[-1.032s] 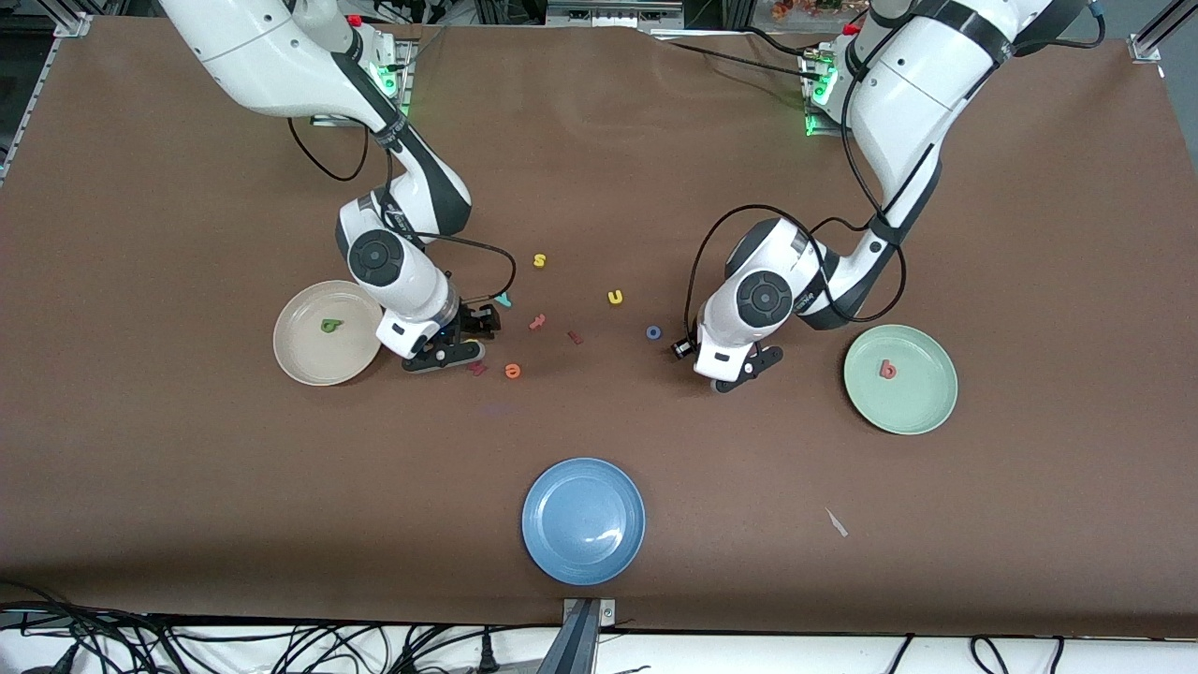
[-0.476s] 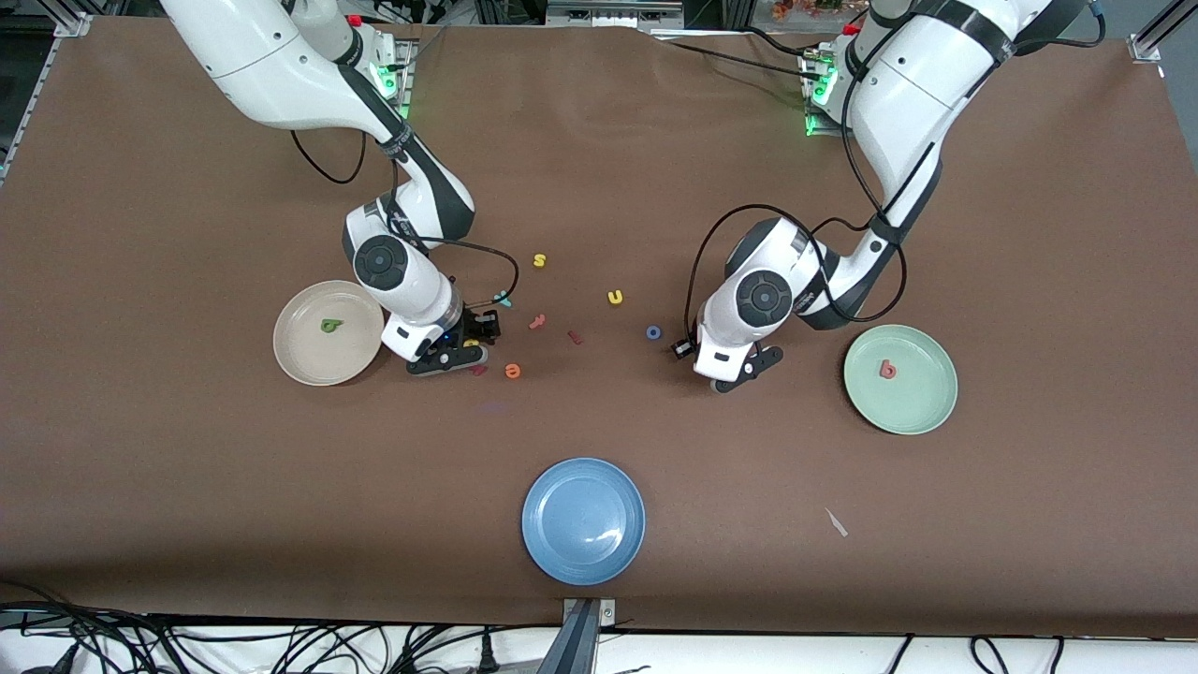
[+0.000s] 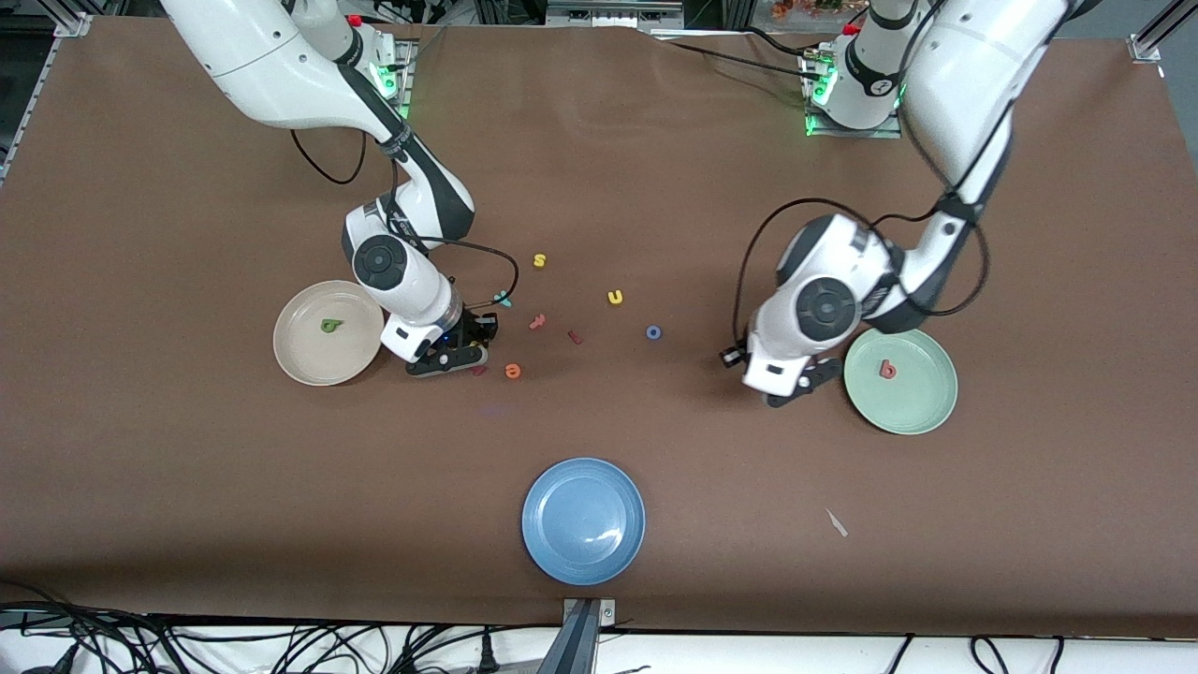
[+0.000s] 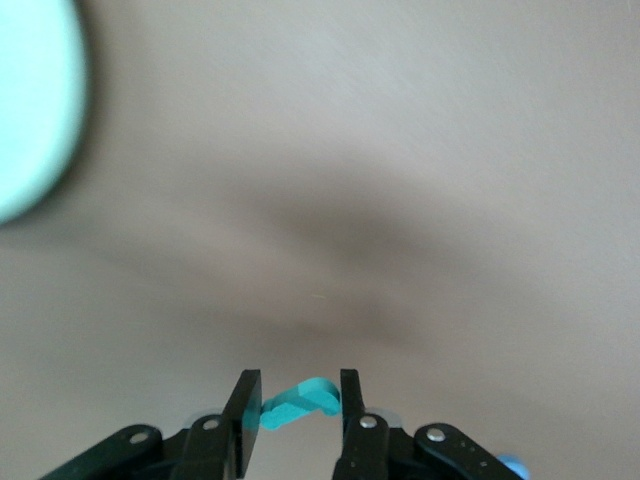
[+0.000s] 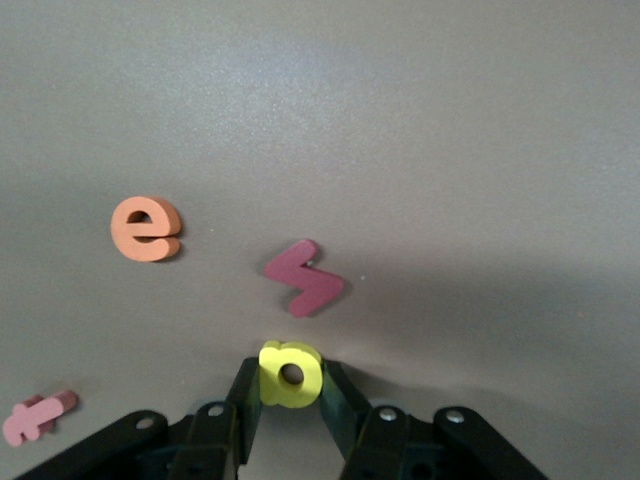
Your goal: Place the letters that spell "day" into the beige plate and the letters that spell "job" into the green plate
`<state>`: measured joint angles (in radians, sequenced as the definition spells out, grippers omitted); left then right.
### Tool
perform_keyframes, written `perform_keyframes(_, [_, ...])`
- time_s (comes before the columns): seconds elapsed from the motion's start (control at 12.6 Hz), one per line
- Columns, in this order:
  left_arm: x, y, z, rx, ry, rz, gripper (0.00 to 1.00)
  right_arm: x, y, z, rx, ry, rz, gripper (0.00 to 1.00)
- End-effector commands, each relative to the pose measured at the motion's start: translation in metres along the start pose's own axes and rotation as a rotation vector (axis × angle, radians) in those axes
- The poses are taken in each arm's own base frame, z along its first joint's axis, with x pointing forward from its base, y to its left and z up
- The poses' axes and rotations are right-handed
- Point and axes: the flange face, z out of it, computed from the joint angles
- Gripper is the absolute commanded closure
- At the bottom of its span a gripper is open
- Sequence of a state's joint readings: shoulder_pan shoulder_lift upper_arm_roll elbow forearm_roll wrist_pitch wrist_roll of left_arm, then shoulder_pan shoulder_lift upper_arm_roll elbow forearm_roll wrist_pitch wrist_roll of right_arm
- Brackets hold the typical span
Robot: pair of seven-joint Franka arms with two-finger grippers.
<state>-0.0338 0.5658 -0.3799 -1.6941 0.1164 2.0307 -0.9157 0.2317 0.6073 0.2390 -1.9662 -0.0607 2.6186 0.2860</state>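
My left gripper (image 3: 794,388) hangs over the table just beside the green plate (image 3: 913,412), shut on the teal j (image 4: 300,403). A red b (image 3: 887,370) lies in that plate, whose rim (image 4: 30,110) shows in the left wrist view. My right gripper (image 3: 456,356) is low beside the beige plate (image 3: 314,360), shut on the yellow a (image 5: 290,373). A green d (image 3: 330,326) lies in the beige plate. The blue o (image 3: 653,331) lies mid-table. The teal y (image 3: 504,300) lies beside the right arm's wrist cable.
Loose letters lie mid-table: a yellow s (image 3: 540,260), a yellow u (image 3: 615,297), a pink one (image 3: 536,322), a dark red one (image 3: 574,336). An orange e (image 5: 146,229) and another dark red letter (image 5: 305,278) lie by the right gripper. A blue plate (image 3: 583,520) sits nearest the camera.
My left arm has swung from beside the blue o toward the green plate, carrying the teal j. My right gripper has shut on the yellow a and barely shifted.
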Motion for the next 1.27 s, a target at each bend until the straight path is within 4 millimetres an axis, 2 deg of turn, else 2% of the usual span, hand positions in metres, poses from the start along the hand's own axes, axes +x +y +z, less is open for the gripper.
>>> perform_keyframes(0.0, [0.037, -0.062, -0.028, 0.031, -0.075, 0.094, 0.84, 0.004, 0.006, -0.001, -0.017, 0.003, -0.025, 0.94])
perform_keyframes(0.08, [0.058, -0.090, -0.029, 0.036, -0.089, 0.131, 0.84, 0.005, 0.008, -0.012, -0.027, -0.001, -0.041, 0.94])
perform_keyframes(0.24, [0.102, -0.151, -0.023, 0.018, -0.103, 0.214, 0.83, 0.006, 0.022, -0.053, -0.065, -0.055, -0.097, 0.94])
perform_keyframes(0.32, [0.120, -0.177, -0.012, 0.035, -0.103, 0.250, 0.83, 0.007, 0.042, -0.071, -0.076, -0.077, -0.123, 0.94])
perform_keyframes(0.48, [0.141, -0.200, 0.021, 0.097, -0.096, 0.296, 0.83, -0.004, 0.087, -0.086, -0.081, -0.110, -0.197, 0.94])
perform_keyframes(0.56, [0.148, -0.207, 0.037, 0.110, -0.091, 0.302, 0.82, -0.009, 0.107, -0.089, -0.079, -0.117, -0.228, 0.94])
perform_keyframes(0.64, [0.152, -0.210, 0.049, 0.116, -0.089, 0.308, 0.81, -0.011, 0.138, -0.092, -0.076, -0.121, -0.259, 0.94])
perform_keyframes(0.71, [0.152, -0.209, 0.057, 0.112, -0.096, 0.309, 0.76, -0.014, 0.160, -0.093, -0.071, -0.122, -0.284, 0.93])
perform_keyframes(0.79, [0.153, -0.209, 0.055, 0.109, -0.092, 0.308, 0.54, -0.016, 0.169, -0.095, -0.069, -0.124, -0.306, 0.91])
perform_keyframes(0.87, [0.155, -0.209, 0.049, 0.106, -0.083, 0.305, 0.09, -0.020, 0.178, -0.094, -0.067, -0.130, -0.314, 0.82])
perform_keyframes(0.95, [0.154, -0.207, 0.043, 0.104, -0.079, 0.299, 0.00, -0.023, 0.183, -0.093, -0.065, -0.136, -0.323, 0.82])
perform_keyframes(1.03, [0.154, -0.203, 0.030, 0.090, -0.065, 0.288, 0.00, -0.026, 0.187, -0.091, -0.062, -0.142, -0.319, 0.72])
perform_keyframes(1.11, [0.145, -0.189, 0.016, 0.069, -0.058, 0.284, 0.00, -0.027, 0.188, -0.089, -0.060, -0.140, -0.314, 0.50])
perform_keyframes(1.19, [0.131, -0.171, 0.001, 0.027, -0.072, 0.240, 0.00, -0.027, 0.188, -0.089, -0.061, -0.140, -0.313, 0.38])
